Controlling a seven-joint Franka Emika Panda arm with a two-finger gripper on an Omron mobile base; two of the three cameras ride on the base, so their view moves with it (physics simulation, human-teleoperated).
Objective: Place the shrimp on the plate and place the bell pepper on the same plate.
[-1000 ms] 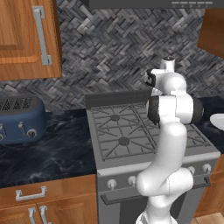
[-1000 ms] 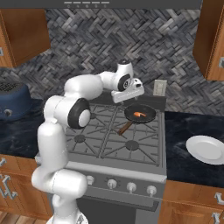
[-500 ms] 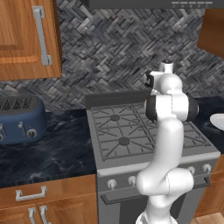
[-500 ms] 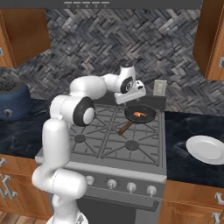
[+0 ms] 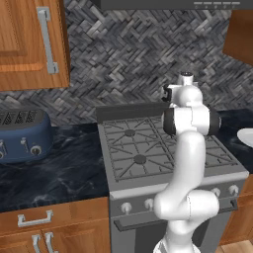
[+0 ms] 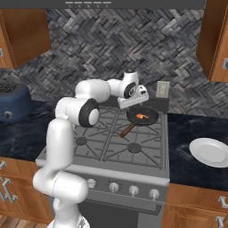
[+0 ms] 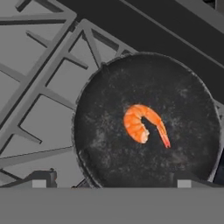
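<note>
The orange curved shrimp (image 7: 142, 124) lies in the middle of a black frying pan (image 7: 109, 131) on the stove's back right burner. My gripper (image 7: 114, 181) hovers straight above the pan, open, with its fingertips (image 7: 41, 179) spread wide and nothing between them. From the right base view the gripper (image 6: 132, 102) hangs just over the pan's (image 6: 149, 119) left rim, close to the shrimp (image 6: 140, 116). The white plate (image 6: 209, 152) sits on the dark counter to the right of the stove, and its edge (image 5: 245, 136) peeks past my arm. The bell pepper is out of view.
The pan's wooden handle (image 6: 127, 130) points toward the stove's front. Grey stove grates (image 5: 133, 148) cover the cooktop. A blue toaster (image 5: 20, 136) stands on the left counter. Wooden cabinets (image 6: 216, 40) hang overhead at both sides.
The hand has dropped lower over the pan and its shrimp. The jaws stayed open, and the pan, shrimp and plate have not moved.
</note>
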